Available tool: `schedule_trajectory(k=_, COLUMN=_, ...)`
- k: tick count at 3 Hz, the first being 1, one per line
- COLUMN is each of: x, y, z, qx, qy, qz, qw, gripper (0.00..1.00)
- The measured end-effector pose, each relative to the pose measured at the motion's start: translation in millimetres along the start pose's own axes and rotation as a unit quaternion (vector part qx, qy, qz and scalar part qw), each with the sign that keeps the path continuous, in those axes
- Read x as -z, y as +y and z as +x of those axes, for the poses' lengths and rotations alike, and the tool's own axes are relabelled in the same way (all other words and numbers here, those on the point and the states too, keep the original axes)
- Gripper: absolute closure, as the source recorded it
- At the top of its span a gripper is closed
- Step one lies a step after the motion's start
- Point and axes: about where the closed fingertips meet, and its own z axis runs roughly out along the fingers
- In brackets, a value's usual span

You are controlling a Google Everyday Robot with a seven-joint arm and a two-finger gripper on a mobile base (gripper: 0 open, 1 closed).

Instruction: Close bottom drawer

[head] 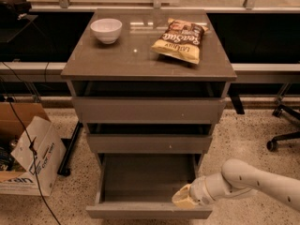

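The bottom drawer (140,212) of the grey-brown cabinet stands pulled far out, its deep box open to view and bare inside. Its plain flat front runs along the lower edge of the camera view. My gripper (183,198) comes in from the right on a white arm and sits at the drawer's front right corner, just above and against the front panel's top edge. Its tip is a yellowish lump.
Two upper drawers (149,109) are slightly open. A white bowl (106,30) and a chip bag (181,39) lie on the cabinet top (126,60). A cardboard box (21,149) and cables lie on the floor at the left; an office chair base (283,125) stands at the right.
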Motion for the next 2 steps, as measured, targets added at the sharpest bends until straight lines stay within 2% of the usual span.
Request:
schedule_trajectory(k=1, x=-16.0, y=-9.6, z=6.6, qx=0.008, qy=-0.014, qz=0.018, qw=0.9997, gripper=1.0)
schedule_trajectory(k=2, x=-35.4, y=-18.0, z=21.6, qx=-0.011, qy=-0.03, qz=0.014, qw=0.9994, gripper=1.0)
